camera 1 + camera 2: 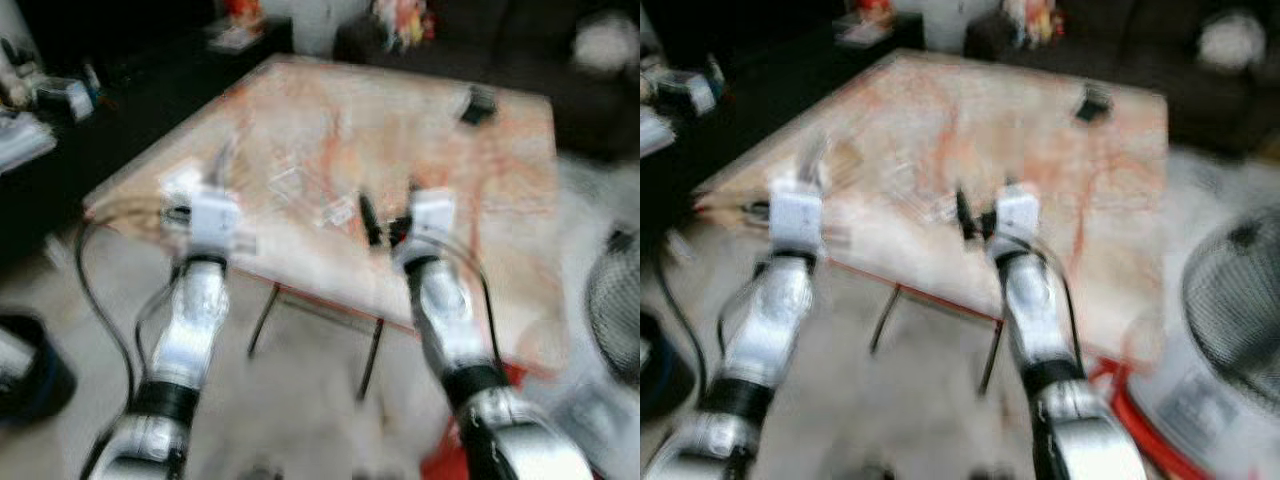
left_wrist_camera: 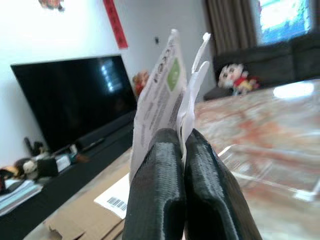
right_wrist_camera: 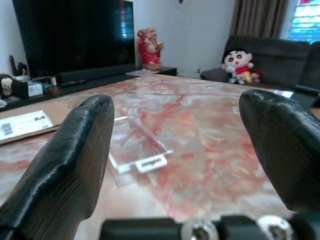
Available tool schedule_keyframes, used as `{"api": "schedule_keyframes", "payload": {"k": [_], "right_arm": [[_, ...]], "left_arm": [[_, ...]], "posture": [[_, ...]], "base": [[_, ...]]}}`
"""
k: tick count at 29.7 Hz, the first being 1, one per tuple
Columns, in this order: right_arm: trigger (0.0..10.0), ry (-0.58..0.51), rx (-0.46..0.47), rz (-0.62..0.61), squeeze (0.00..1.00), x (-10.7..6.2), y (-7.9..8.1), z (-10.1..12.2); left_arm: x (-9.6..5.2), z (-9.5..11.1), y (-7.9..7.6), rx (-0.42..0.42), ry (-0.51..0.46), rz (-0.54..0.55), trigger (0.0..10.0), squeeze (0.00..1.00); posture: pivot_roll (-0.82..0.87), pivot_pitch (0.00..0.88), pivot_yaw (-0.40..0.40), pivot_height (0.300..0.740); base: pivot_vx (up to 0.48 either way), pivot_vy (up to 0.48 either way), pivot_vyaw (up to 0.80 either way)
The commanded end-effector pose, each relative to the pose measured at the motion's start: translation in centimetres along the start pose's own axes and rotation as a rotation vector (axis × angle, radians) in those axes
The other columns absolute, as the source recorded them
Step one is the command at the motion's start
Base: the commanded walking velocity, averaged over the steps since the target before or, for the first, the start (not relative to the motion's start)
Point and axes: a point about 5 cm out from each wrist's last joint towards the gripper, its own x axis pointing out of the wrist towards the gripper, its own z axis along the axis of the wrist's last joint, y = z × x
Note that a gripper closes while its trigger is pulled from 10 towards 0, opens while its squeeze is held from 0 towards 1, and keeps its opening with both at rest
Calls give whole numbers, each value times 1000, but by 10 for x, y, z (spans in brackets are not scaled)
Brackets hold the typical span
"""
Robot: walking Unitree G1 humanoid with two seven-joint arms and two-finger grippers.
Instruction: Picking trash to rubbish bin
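Over the near edge of a big marble table (image 1: pixel 420 140) with pink and red swirls, both silver arms reach out. Between the two black fingers (image 2: pixel 160 190) of the left gripper (image 2: pixel 181 145) sits a white paper wrapper (image 2: pixel 162 95). The fingers are squeezed tight on it. The wrapper is thin and flat, it stands up tall out of the fingers, and it has small dark print and a green patch on one side. A torn white strip sticks up at its top. The right gripper (image 3: pixel 175 135) hangs low over the table with its fingers spread wide and nothing between them. Just ahead of it a clear plastic sheet (image 3: pixel 137 145) lies flat on the marble. A brown cardboard piece (image 2: pixel 95 220) with a white barcode label lies on the table near the left gripper. Past the table are a big black television (image 2: pixel 75 100), a dark sofa (image 3: pixel 272 55) and a doll (image 3: pixel 241 62) with black hair. The head views are blurry.
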Motion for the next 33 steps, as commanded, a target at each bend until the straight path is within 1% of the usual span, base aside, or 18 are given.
{"api": "schedule_keyframes", "payload": {"k": [1, 10, 13, 15, 16, 17, 18, 20, 23, 24, 26, 27, 28, 29, 30, 31, 32, 33], "right_arm": [[10000, -12, -2, 8, 0, 2, 1, 4], [10000, -4, 2, 26, 0, 3, 6, 2], [10000, 35, 17, 19, 0, -1, 6, -7], [10000, 39, 18, 20, 0, -1, 6, -7], [10000, 68, 16, 26, 0, -4, 7, -14], [10000, 130, 12, 34, 0, -11, 8, -27], [10000, 130, 12, 34, 0, -11, 8, -27], [10000, 162, -1, 38, 0, -15, 8, -33], [10000, 286, 58, 3, 0, -31, 4, -58], [10000, 343, 81, -11, 0, -41, 3, -69], [10000, 491, 142, -37, 0, -68, 2, -96], [10000, 536, 162, -44, 0, -76, 2, -104], [10000, 598, 152, -53, 0, -88, 2, -113], [10000, 681, 143, -64, 0, -105, 3, -125], [10000, 681, 143, -64, 0, -105, 3, -125], [10000, 827, 138, -94, 0, -139, 3, -145], [10000, 827, 138, -94, 0, -139, 3, -145], [10000, 879, 150, -109, 0, -153, 4, -152]], "left_arm": [[-2, -1, 2, -2, 3, 6, 10000, 0], [-2, -3, 4, 4, 11, 12, 10000, 0], [-6, -12, 5, 5, 50, -3, 10000, 0], [-6, -13, 6, 7, 53, -4, 10000, 0], [-10, -22, 7, 23, 86, -15, 10000, 0], [-16, -36, 9, 39, 141, -23, 10000, 0], [-16, -36, 9, 39, 141, -23, 10000, 0], [-19, -42, 9, 36, 172, -24, 10000, 0], [-33, -64, 14, 27, 265, -29, 10000, 0], [-42, -74, 16, 29, 313, -41, 10000, 0], [-65, -101, 17, 71, 436, -90, 10000, 0], [-72, -108, 18, 87, 472, -105, 10000, 0], [-82, -118, 19, 97, 529, -116, 10000, 0], [-97, -131, 21, 103, 616, -123, 10000, 0], [-97, -131, 21, 103, 616, -123, 10000, 0], [-126, -150, 26, 118, 749, -136, 10000, 0], [-126, -150, 26, 118, 749, -136, 10000, 0], [-138, -156, 28, 127, 798, -143, 10000, 0]], "posture": [[112, 85, -26, 740], [119, 94, -25, 740], [119, 96, -19, 740], [119, 96, -19, 740], [115, 96, -16, 740], [116, 98, -15, 740], [116, 98, -15, 740], [118, 99, -15, 740], [121, 98, -11, 740], [126, 95, -4, 740], [125, 89, 2, 740], [127, 87, 3, 740], [132, 84, 5, 740], [133, 83, 7, 740], [133, 83, 7, 740], [138, 76, 13, 740], [138, 76, 13, 740], [137, 75, 14, 740]], "base": [[-289, 0, 0], [-288, 0, 0], [-82, 0, 0], [0, 0, 0], [0, 0, 0], [0, 0, 0], [0, 0, 0], [0, 0, 0], [0, 0, 0], [0, 0, 0], [0, 0, 0], [0, 0, 0], [0, 0, 0], [0, 0, 0], [0, 0, 0], [0, 0, 0], [0, 0, 0], [0, 0, 0]]}}
